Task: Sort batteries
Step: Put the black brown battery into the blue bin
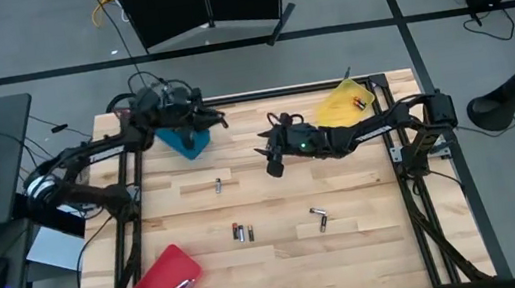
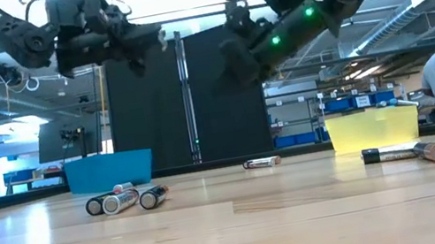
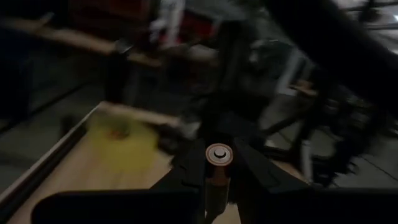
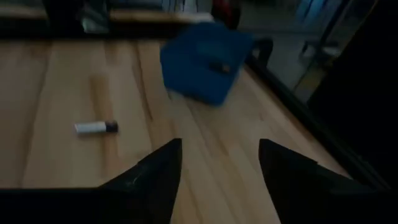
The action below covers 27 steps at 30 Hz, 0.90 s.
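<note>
Blue tray (image 1: 186,141) under L tool (image 1: 217,119).

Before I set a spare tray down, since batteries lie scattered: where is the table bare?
Bare wood runs along the near edge between the red tray and the right frame, and on the right below the yellow tray. The middle is crowded: a battery cluster, a pair, a single.

I note: table (image 1: 276,202) pale wood, smooth satin planks; batteries (image 2: 120,199) glossy metal; trays (image 2: 109,171) translucent plastic; left hand (image 3: 217,180) matt black.
</note>
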Motion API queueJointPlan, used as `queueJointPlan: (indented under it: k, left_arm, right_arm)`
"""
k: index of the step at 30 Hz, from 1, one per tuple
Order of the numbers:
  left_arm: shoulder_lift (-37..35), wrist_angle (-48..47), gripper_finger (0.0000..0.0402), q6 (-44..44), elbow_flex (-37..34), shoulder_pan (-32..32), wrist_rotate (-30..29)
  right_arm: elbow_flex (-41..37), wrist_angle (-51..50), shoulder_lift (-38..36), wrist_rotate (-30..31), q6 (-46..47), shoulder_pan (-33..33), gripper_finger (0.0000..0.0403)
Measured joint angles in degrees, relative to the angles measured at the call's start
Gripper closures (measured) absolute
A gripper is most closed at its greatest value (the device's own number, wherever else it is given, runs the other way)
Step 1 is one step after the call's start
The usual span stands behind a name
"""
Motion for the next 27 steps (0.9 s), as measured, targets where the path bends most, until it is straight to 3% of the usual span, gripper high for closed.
queueJointPlan:
  k: [6,11,17,21,27]
  left_arm:
    - [-4.35,-25.34,0.0349,5.98,2.23,6.61,-5.44]
    - [-3.72,-55.88,0.0349,21.17,10.91,7.44,-20.5]
    - [1.77,-80.83,0.0349,27.66,19.15,7.45,-34.47]
    - [7.13,-85.06,0.0349,29.71,20.13,7.45,-41.39]
    - [15.79,-80.63,0.0349,29.58,20.26,7.69,-42.23]
  right_arm:
    - [-0.02,-5.45,0.02,-0.04,0.13,-0.06,0.0247]
    - [-0.04,-8.07,0.04,-0.12,0.16,-0.06,0.0314]
    - [-0.07,-10.78,0.04,-2.01,0.17,-0.06,0.039]
    - [-0.07,-11.65,0.04,-2.21,0.18,-0.02,0.0384]
    - [-0.07,-12.25,0.04,-2.21,0.18,-0.04,0.0384]
